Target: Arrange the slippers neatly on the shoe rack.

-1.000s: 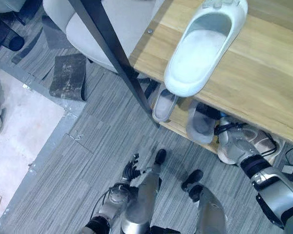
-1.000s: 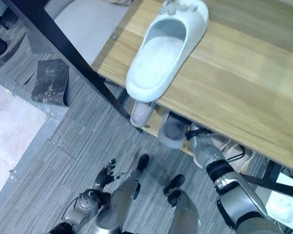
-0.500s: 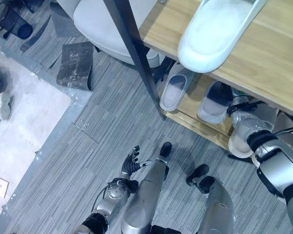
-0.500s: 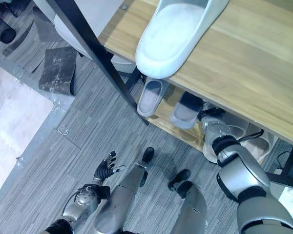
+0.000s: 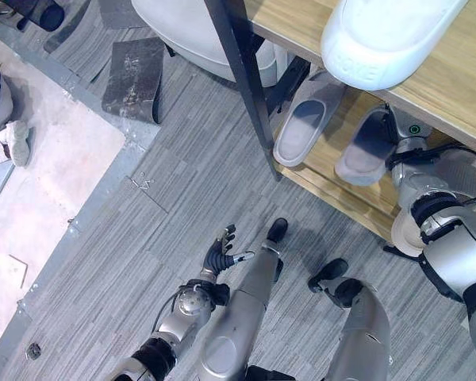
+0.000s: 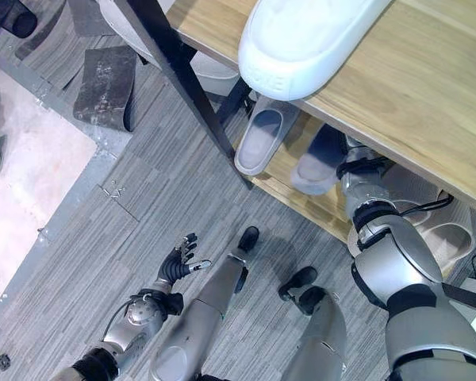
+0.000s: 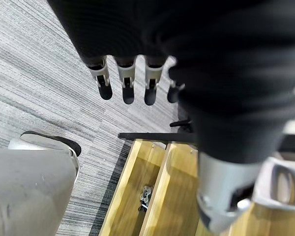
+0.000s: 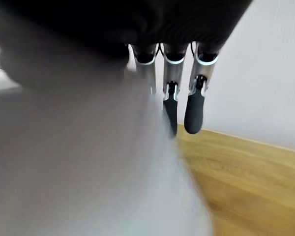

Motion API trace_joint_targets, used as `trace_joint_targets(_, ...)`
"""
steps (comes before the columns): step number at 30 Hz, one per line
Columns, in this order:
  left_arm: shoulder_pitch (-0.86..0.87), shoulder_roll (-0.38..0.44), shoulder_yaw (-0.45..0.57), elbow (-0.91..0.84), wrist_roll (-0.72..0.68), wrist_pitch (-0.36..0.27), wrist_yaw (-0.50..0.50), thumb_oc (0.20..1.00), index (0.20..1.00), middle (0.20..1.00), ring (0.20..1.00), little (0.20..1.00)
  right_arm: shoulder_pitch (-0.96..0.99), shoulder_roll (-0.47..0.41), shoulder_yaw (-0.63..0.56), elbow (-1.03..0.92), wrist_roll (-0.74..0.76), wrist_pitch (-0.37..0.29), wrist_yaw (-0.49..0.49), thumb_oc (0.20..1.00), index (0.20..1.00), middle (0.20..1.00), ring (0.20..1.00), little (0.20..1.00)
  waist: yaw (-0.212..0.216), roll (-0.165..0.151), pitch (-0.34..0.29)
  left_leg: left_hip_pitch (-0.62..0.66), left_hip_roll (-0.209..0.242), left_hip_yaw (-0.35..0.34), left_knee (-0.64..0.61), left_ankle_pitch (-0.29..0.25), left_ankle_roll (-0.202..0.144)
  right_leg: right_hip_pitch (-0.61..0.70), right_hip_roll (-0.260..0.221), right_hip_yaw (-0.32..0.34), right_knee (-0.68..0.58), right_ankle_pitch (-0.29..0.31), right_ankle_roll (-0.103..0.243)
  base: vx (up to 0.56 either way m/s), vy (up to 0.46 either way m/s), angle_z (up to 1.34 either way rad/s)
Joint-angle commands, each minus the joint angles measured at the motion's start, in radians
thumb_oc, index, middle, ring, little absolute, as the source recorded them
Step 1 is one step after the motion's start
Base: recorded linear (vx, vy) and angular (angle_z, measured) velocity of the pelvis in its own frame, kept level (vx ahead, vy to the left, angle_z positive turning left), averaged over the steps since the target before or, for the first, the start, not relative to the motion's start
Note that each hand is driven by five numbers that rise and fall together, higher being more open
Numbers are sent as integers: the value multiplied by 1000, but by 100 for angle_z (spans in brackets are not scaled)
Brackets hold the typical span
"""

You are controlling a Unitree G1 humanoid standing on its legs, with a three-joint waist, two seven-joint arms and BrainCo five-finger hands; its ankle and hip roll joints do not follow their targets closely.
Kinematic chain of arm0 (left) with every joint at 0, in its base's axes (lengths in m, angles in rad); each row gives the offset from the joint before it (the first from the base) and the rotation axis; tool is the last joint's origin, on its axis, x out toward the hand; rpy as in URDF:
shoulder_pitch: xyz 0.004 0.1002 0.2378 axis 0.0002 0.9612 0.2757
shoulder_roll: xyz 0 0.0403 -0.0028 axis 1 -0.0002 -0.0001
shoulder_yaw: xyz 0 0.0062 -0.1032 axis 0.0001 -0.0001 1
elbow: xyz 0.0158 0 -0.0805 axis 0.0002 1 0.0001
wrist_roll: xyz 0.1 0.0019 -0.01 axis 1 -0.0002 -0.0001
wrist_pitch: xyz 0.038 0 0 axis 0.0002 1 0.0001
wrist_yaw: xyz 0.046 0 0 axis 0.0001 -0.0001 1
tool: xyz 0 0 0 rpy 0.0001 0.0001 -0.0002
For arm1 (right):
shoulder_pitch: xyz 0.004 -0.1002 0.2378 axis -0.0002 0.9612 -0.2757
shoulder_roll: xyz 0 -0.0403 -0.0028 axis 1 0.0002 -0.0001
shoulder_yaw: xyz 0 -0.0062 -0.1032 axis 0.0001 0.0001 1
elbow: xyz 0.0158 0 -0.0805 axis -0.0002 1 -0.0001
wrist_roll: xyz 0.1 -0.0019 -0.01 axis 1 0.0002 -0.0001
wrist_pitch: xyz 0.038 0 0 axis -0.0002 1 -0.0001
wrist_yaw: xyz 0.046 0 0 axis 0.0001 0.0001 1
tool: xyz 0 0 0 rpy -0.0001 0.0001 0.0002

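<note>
Reaching under the top board of the shoe rack [image 5: 452, 87] with the right hand [image 5: 408, 163], laid against a grey slipper [image 5: 363, 151] on the low shelf, fingers straight alongside it in the right wrist view [image 8: 194, 105] rather than visibly curled round; cannot tell for certain whether the thumb pinches the far side. Just left of that one, a second grey slipper [image 5: 305, 131] lying flat on the same shelf, heel toward the floor. Up on the top wooden board, a large pale blue-white clog-like slipper [image 5: 385, 40] with a smooth moulded shell. Further right on the low shelf, a beige pair [image 6: 444, 226] partly hidden behind the arm. Likely light, one-piece foam or rubber for all of these: springy, bendable at the sole, not fragile, matt rather than slick, so easy to shove along the smooth wood and prone to skating or turning if pushed off-centre. Best taken across the strap over the toe, or by the side wall at mid-length, pinching rim against sole; a heel push probably enough for squaring up. Down at the lower left, over the grey striped carpet [image 5: 103, 254], the left hand [image 5: 220, 252] idle, fingers spread and loose, holding nothing.
</note>
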Motion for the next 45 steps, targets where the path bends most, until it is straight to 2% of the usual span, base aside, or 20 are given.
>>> trace_joint_targets(1, 2, 17, -26, -62, -8, -49, 16, 1000, 1000, 1000, 1000, 1000, -37, -57, 11, 30, 19, 33, -2, 1000, 1000, 1000, 1000, 1000, 26, 35, -11, -15, -5, 21, 151, -161, 32, -5, 39, 85, -68, 34, 97, 2, 5, 3)
trace_joint_targets(9, 2, 21, -22, -45, -3, -46, 20, 1000, 1000, 1000, 1000, 1000, -53, -17, -38, 6, 87, 24, -7, 1000, 1000, 1000, 1000, 1000, 10, 33, 0, 34, 4, 21, 113, -152, 28, 38, 47, 83, -102, 46, 100, 0, 0, 1)
trace_joint_targets(16, -15, 19, -16, -38, -8, -32, 55, 1000, 1000, 1000, 1000, 1000, -44, 58, -168, -155, 271, -24, -80, 1000, 1000, 1000, 1000, 1000, -29, 17, 7, 83, 22, 35, 98, -161, 24, 84, 64, 93, -135, 52, 102, 0, -1, -7)
trace_joint_targets(20, -29, 14, -16, -46, -8, -24, 80, 1000, 1000, 1000, 1000, 1000, -1, 97, -266, -320, 356, -52, -121, 1000, 1000, 1000, 1000, 1000, -55, 14, 15, 88, 26, 49, 101, -167, 25, 90, 68, 103, -141, 55, 104, -28, 22, -14)
trace_joint_targets(21, -38, 6, -20, -43, -5, -21, 90, 1000, 1000, 1000, 1000, 1000, 38, 126, -324, -374, 426, -91, -135, 1000, 1000, 1000, 1000, 1000, -65, 15, 22, 88, 26, 52, 98, -165, 26, 90, 70, 104, -147, 59, 106, -37, 21, -11)
trace_joint_targets(22, -38, 6, -20, -43, -5, -21, 90, 1000, 1000, 1000, 1000, 1000, 38, 125, -324, -374, 426, -91, -135, 1000, 1000, 1000, 1000, 1000, -65, 15, 22, 88, 26, 52, 98, -165, 26, 90, 70, 105, -147, 59, 106, -44, 24, -9)
trace_joint_targets(24, -45, -10, -23, -25, 0, -10, 105, 1000, 1000, 1000, 1000, 1000, 153, 232, -474, -469, 706, -240, -126, 1000, 1000, 1000, 1000, 1000, -84, 13, 27, 102, 27, 56, 89, -165, 30, 101, 70, 105, -158, 63, 107, -22, 24, -6)
trace_joint_targets(26, -41, -8, -23, -25, 3, -8, 105, 1000, 1000, 1000, 1000, 1000, 181, 245, -490, -475, 743, -256, -123, 1000, 1000, 1000, 1000, 1000, -85, 11, 26, 108, 28, 57, 87, -165, 31, 105, 70, 105, -158, 63, 107, -9, 19, -8)
trace_joint_targets(27, -38, -11, -24, -23, 9, -5, 105, 1000, 1000, 1000, 1000, 1000, 231, 282, -524, -470, 828, -301, -97, 1000, 1000, 1000, 1000, 1000, -88, 13, 24, 116, 27, 58, 86, -168, 34, 112, 70, 107, -159, 64, 109, -13, 25, -12)
trace_joint_targets(30, -34, -8, -23, -31, 5, 1, 99, 1000, 1000, 1000, 1000, 1000, 266, 318, -550, -450, 963, -338, -39, 1000, 1000, 1000, 1000, 1000, -85, 13, 19, 130, 29, 59, 84, -172, 36, 122, 70, 111, -161, 66, 112, -10, 15, -7)
trace_joint_targets(31, -31, -3, -20, -42, 0, 11, 90, 1000, 1000, 1000, 1000, 1000, 292, 366, -586, -383, 1138, -375, 44, 1000, 1000, 1000, 1000, 1000, -78, 13, 17, 145, 32, 62, 83, -177, 37, 136, 70, 113, -166, 70, 116, -10, 10, -7)
trace_joint_targets(34, -32, 3, -12, -47, -4, 16, 84, 1000, 1000, 1000, 1000, 1000, 292, 378, -589, -347, 1198, -381, 84, 1000, 1000, 1000, 1000, 1000, -69, 15, 15, 152, 32, 63, 83, -178, 37, 147, 70, 114, -173, 72, 118, -13, 0, -8)
trace_joint_targets(35, -36, 10, -6, -54, -4, 20, 73, 1000, 1000, 1000, 1000, 1000, 287, 396, -602, -282, 1280, -383, 142, 1000, 1000, 1000, 1000, 1000, -56, 20, 13, 160, 30, 60, 85, -179, 37, 156, 72, 114, -173, 70, 119, -14, -14, -4)
trace_joint_targets(36, -32, 13, 2, -66, -9, 14, 58, 1000, 1000, 1000, 1000, 1000, 276, 403, -593, -249, 1302, -378, 186, 1000, 1000, 1000, 1000, 1000, -46, 25, 12, 166, 28, 60, 85, -178, 38, 159, 71, 114, -172, 70, 118, -13, -20, -7)
trace_joint_targets(38, -29, 18, 2, -74, -12, 14, 49, 1000, 1000, 1000, 1000, 1000, 248, 409, -602, -215, 1365, -374, 224, 1000, 1000, 1000, 1000, 1000, -34, 31, 10, 169, 27, 57, 86, -179, 38, 164, 69, 111, -172, 68, 119, -7, -13, -5)
trace_joint_targets(45, -30, 22, -8, -57, -10, 18, 24, 1000, 1000, 1000, 1000, 1000, 160, 412, -607, -153, 1462, -376, 290, 1000, 1000, 1000, 1000, 1000, 2, 40, 14, 166, 19, 47, 87, -173, 38, 165, 63, 101, -172, 65, 120, -2, -6, 1)
